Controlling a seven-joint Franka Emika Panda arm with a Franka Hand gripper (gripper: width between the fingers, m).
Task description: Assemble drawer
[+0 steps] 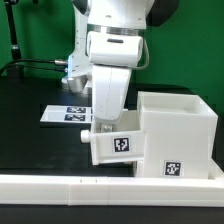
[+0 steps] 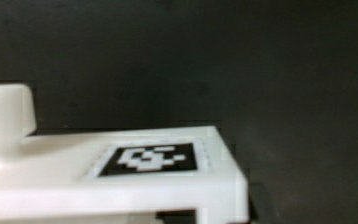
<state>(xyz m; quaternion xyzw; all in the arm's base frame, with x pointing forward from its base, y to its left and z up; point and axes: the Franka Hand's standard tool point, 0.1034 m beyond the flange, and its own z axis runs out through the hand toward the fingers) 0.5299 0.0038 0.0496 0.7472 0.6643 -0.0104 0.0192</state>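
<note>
White plastic housing [image 1: 178, 135], boxy and tagged, sits on the black table [image 1: 30, 120] against the long low white rail [image 1: 60, 184], which I judge keeps it square. A small white tagged tray [image 1: 118, 143] is partly slid into its open front. My hand [image 1: 108, 118] is directly above the tray; its grip I cannot tell.

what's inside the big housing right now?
One tray sits partly in the housing, its tagged end sticking out. The housing's interior beyond is hidden by its walls. The arm covers the claw.
</note>
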